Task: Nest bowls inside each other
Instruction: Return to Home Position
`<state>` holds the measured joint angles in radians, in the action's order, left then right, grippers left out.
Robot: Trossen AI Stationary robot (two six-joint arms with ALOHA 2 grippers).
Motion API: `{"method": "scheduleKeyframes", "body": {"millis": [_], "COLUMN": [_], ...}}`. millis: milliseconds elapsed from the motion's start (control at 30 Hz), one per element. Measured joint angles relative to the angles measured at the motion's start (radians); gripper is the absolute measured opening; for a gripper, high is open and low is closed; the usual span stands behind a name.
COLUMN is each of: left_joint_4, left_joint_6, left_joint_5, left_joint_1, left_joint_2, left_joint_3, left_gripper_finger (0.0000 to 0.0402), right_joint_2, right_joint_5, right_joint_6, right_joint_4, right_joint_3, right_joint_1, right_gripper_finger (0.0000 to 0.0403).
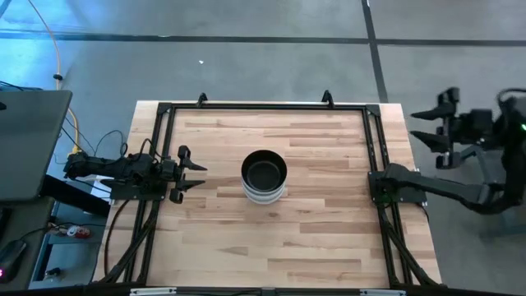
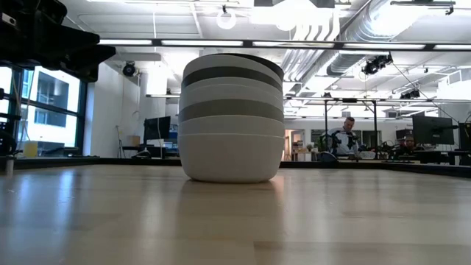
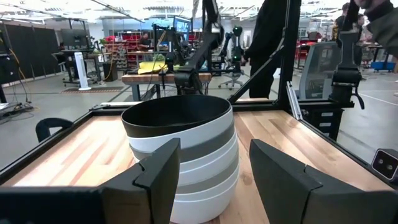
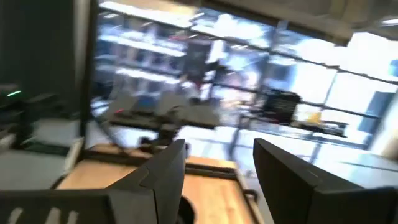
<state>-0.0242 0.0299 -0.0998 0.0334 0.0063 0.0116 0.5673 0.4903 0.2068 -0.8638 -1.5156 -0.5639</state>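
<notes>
One nested stack of bowls [image 1: 264, 176] stands by its base on the middle of the wooden table. The black bowl is on top, with white and grey bowls banded beneath it [image 2: 232, 118], [image 3: 183, 155]. My left gripper [image 1: 196, 174] is open at the table's left edge, level and pointing at the stack, well short of it. Its fingers frame the stack in the left wrist view [image 3: 214, 174]. My right gripper [image 1: 421, 125] is open, raised off the table beyond the far right corner [image 4: 217, 174].
A black frame rail [image 1: 263, 106] runs around the tabletop. Bare wood lies all around the stack. A laptop [image 1: 29, 144] and cables sit off the table's left side. People and workbenches show in the room behind.
</notes>
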Motion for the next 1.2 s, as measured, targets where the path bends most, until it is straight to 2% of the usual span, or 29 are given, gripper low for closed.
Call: {"method": "scheduleKeyframes", "body": {"millis": [200,333,433,833,1200], "left_joint_4": [0.000,0.000,0.000,0.000,0.000], "left_joint_6": [0.000,0.000,0.000,0.000,0.000], "left_joint_5": [0.000,0.000,0.000,0.000,0.000], "left_joint_1": [0.000,0.000,0.000,0.000,0.000], "left_joint_2": [0.000,0.000,0.000,0.000,0.000], "left_joint_3": [0.000,0.000,0.000,0.000,0.000], "left_gripper_finger": [0.0181,0.0181,0.0181,0.0181,0.0181], "right_joint_2": [-0.193,-0.263,-0.288,-0.301,-0.300], "right_joint_5": [-0.223,-0.386,-0.456,-0.640,-0.639], "right_joint_6": [-0.103,-0.147,-0.177,-0.297,-0.383], "right_joint_4": [0.089,0.137,0.196,0.596,0.945], "right_joint_3": [0.149,0.243,0.331,0.723,1.012], "right_joint_1": [-0.003,-0.018,-0.032,-0.040,-0.040], "right_gripper_finger": [0.0183,0.0183,0.0183,0.0183,0.0183]}}
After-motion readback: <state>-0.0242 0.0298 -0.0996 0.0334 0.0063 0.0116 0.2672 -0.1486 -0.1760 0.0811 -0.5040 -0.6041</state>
